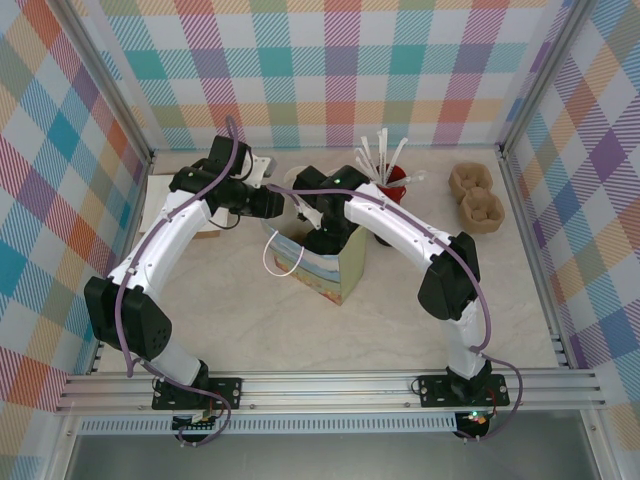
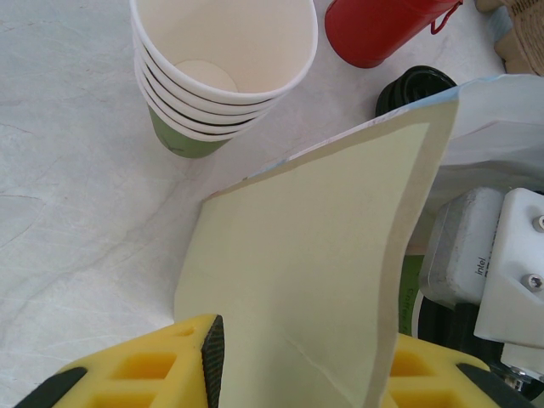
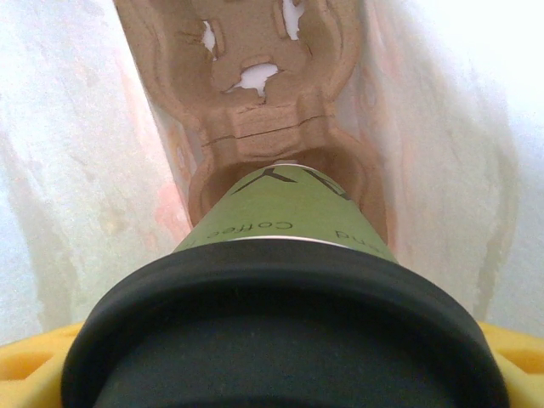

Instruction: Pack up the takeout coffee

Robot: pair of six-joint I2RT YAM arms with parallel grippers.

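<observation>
**A:** What is the left gripper (image 2: 297,365) doing?

**B:** It is pinching one wall of the paper bag (image 2: 323,255) between its yellow fingers (image 2: 144,374) and holding the mouth open. Ahead of it to the left, a stack of lidless cups (image 2: 212,76) is standing on the table (image 2: 68,212). Ahead to the right are a red mug (image 2: 382,30) and some black lids (image 2: 416,85), sitting just past the bag's edge.

**A:** And the right one?

**B:** The right gripper (image 3: 276,374) is reaching down inside the bag and clamping the takeout coffee (image 3: 289,212) just under its black lid (image 3: 280,340). The cup is hanging upright straight ahead of the fingers. Its base is entering the nearer well of the cardboard carrier (image 3: 255,51) lying on the bag's floor. I cannot tell whether it is touching bottom.

**A:** So which step is this?

**B:** I am reading it as the seating step. The next move is probably a straight push until the cup is sitting firm. After that the fingers would be opening and lifting straight out, since the bag walls are crowding both sides.

**A:** And the surroundings?

**B:** A pale marbled tabletop is carrying everything, and plaid panels (image 1: 330,70) are closing it in. An aluminium rail (image 1: 330,385) is running behind the arms' bases, and spare carriers (image 1: 475,195) are lying well off to the right gripper's right.
</observation>
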